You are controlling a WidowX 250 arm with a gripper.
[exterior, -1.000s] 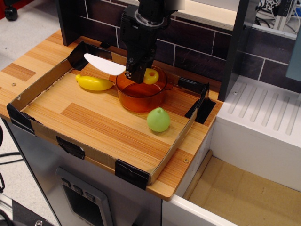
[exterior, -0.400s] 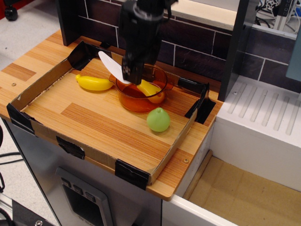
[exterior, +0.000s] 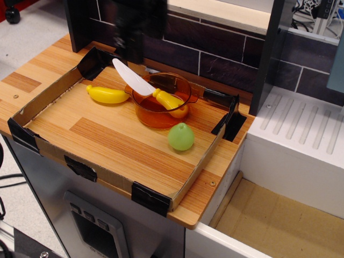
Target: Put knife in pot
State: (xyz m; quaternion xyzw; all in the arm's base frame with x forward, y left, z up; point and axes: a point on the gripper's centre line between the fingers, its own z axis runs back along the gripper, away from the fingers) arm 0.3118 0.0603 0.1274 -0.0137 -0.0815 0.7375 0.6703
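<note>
The knife [exterior: 153,92] lies across the orange pot [exterior: 161,110]. Its yellow handle [exterior: 171,101] rests inside the pot, and its white blade [exterior: 131,77] sticks out over the rim towards the upper left. My gripper [exterior: 134,51] is a dark, motion-blurred shape above and to the left of the pot, near the back wall. It is clear of the knife and holds nothing. Its fingers are too blurred to see clearly.
A yellow banana [exterior: 107,94] lies left of the pot and a green pear [exterior: 180,136] stands in front of it. All of them sit in a low cardboard tray [exterior: 80,164] with black-taped corners on a wooden counter. A dark brick wall [exterior: 215,59] is behind, and a white sink [exterior: 301,134] is to the right.
The gripper lowered the knife's handle into the pot and let go of it. It then rose and moved away to the upper left. The knife now rests on the pot's rim.
</note>
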